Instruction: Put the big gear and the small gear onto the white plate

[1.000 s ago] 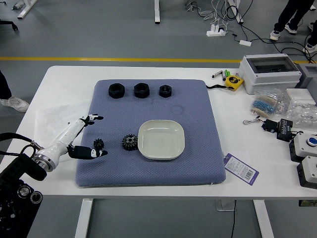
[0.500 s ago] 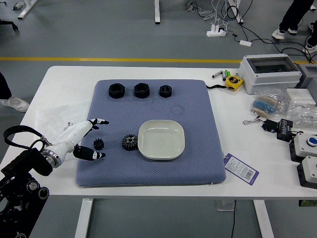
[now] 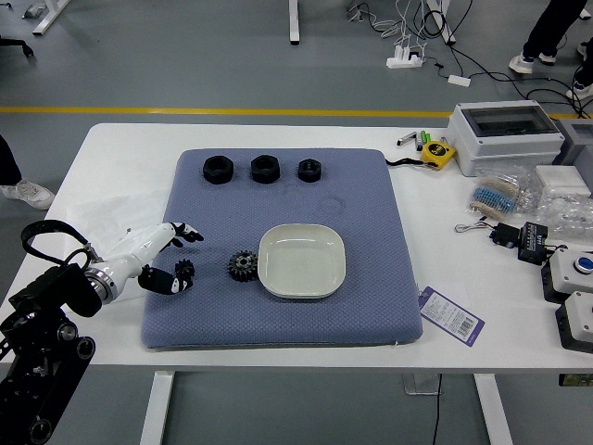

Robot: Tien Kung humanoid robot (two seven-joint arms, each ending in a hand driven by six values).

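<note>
Left hand (image 3: 141, 250) of the robot has turned and narrowed its spread around the small gear (image 3: 184, 270), which lies where it did, on the left part of the blue textured mat (image 3: 278, 324). Its digits remain apart: one group lies beyond the gear, toward the far side, while a dark digit reaches beside it on the near side. Whether that digit touches the teeth, I cannot tell; no grasp is visible. This bracketing presumably serves a pinch from opposite sides, the hand coming in low and sideways. Such a small part could slip or be pushed along if the digits close unevenly.

Next outward, the big gear (image 3: 243, 266) lies flat just beside the white plate (image 3: 301, 261), conveniently for a short transfer, though a careless lift might nudge the rim. Neither gear is on the plate, so placing is still to be done. Three black hexagonal nuts (image 3: 218, 170) form a row at the mat's far side, apparently out of the working path.
</note>
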